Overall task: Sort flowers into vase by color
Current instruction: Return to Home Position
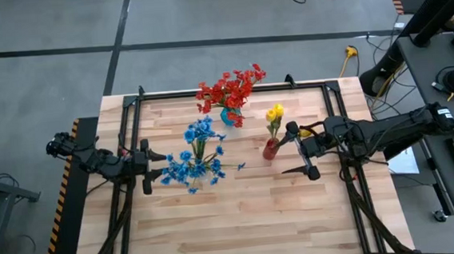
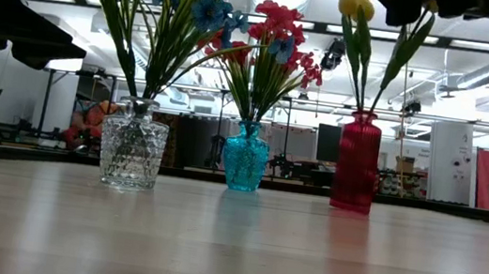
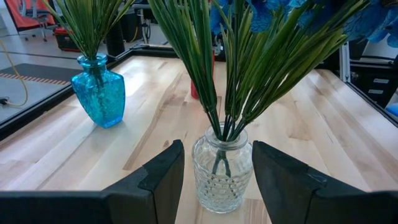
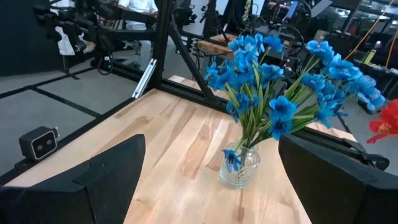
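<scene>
The left hand (image 1: 155, 170) hung low over the left side of the bench (image 1: 242, 222) with its fingers partly open and nothing between them. The clear vase (image 3: 222, 168) stood upright just ahead of it, in line with the gap, and I could see no contact with either finger. The right hand (image 1: 300, 150) was on the opposite side, wide open and empty, with the red vase (image 1: 270, 149) just beyond its fingertips.

The job appeared finished, so the likely next move was a withdrawal. For the left hand, the vase lay straight ahead with its long axis vertical. The left hand was nearer the clear vase and the right hand nearer the red one. The blue flowers (image 1: 197, 157) sprayed outward and low, with some heads close to the left fingers. Pulling straight back looked safer to me than lifting through them.

There were three vases. The clear vase held the blue flowers. The blue vase (image 2: 245, 156), at the far middle of the bench, held the red flowers (image 1: 228, 88). The red vase held the yellow flowers (image 1: 275, 112), which seemed to have two heads. The blue and red bunches were too dense to count stem by stem. No loose stem showed on the bench in the high view.
</scene>
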`<state>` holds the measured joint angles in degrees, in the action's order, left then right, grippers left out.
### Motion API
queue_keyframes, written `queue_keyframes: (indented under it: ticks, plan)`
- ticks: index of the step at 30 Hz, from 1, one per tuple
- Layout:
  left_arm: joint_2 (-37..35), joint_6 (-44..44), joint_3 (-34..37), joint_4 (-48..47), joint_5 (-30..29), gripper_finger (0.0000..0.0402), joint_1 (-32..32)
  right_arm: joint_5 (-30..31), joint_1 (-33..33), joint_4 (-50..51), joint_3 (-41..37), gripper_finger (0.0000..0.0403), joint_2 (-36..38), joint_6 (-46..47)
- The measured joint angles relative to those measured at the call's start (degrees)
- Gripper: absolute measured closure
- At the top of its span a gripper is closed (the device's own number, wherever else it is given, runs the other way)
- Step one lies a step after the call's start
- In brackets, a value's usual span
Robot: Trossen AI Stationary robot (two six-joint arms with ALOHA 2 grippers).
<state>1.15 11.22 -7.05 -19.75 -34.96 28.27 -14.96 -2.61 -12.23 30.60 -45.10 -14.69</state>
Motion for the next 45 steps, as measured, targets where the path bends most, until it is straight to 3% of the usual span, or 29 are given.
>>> queue_keyframes:
  ticks: [45]
  plan:
    - [0.0, 0.0, 0.0, 0.0, 0.0, 0.0229, 0.0, -1.7, -0.4, 5.0, 6.6, 0.0041, 0.0, -0.7]
